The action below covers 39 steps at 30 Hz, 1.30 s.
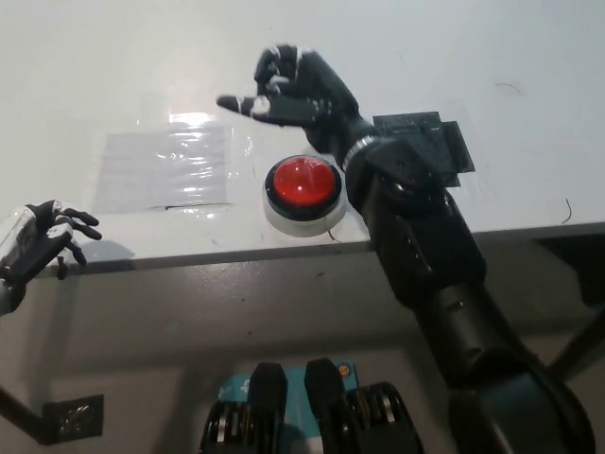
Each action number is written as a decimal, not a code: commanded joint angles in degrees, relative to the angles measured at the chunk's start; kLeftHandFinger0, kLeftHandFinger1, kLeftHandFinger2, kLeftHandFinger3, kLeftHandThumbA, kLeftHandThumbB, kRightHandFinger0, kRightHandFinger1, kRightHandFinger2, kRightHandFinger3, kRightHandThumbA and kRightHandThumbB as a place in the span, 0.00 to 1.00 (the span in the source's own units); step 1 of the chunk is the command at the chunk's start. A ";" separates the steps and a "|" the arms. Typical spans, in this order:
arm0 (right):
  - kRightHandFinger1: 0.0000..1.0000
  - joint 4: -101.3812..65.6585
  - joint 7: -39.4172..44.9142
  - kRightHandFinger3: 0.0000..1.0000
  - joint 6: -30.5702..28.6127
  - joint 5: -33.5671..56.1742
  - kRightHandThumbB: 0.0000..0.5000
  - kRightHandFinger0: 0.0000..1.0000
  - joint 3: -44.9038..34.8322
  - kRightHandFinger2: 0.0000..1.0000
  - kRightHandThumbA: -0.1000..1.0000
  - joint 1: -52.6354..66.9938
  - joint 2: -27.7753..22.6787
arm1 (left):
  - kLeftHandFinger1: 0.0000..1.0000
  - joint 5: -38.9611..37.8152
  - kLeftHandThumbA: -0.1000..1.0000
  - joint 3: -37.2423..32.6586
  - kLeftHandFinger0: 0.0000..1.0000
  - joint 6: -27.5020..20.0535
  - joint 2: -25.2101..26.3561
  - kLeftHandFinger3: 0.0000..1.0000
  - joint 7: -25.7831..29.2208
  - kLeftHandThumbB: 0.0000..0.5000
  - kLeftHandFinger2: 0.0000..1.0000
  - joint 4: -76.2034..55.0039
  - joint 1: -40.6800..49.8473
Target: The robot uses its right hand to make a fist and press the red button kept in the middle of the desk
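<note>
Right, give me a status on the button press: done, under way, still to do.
Done: the right hand is over the desk, just beyond the red button. Under way: its fingers are curling, but one still sticks out, so no full fist. Left: close the fist and press; the hand is not on the button. The left hand rests at the desk's near edge, fingers apart.
</note>
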 commanded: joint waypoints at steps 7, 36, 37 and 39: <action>0.00 -3.19 1.22 0.29 -2.95 0.42 0.70 0.00 -1.38 0.25 1.00 2.76 -1.32 | 0.28 -0.14 0.58 0.55 0.14 -0.86 1.17 0.57 -0.61 0.00 0.42 -1.15 -2.14; 0.00 -0.95 1.32 0.34 2.19 0.23 0.69 0.00 -0.47 0.20 1.00 12.13 -0.44 | 0.30 0.20 0.58 0.81 0.14 -0.62 2.79 0.58 -1.52 0.00 0.42 0.33 -5.30; 0.00 -0.80 1.31 0.35 2.22 0.31 0.69 0.00 -0.52 0.20 1.00 12.12 -0.41 | 0.30 0.20 0.58 0.83 0.14 -0.55 2.90 0.58 -1.57 0.00 0.42 0.38 -5.42; 0.00 -0.56 1.53 0.36 2.01 0.25 0.67 0.00 -0.47 0.21 1.00 12.68 -0.71 | 0.30 0.54 0.57 0.73 0.14 -0.65 2.94 0.58 -1.45 0.00 0.44 0.83 -5.54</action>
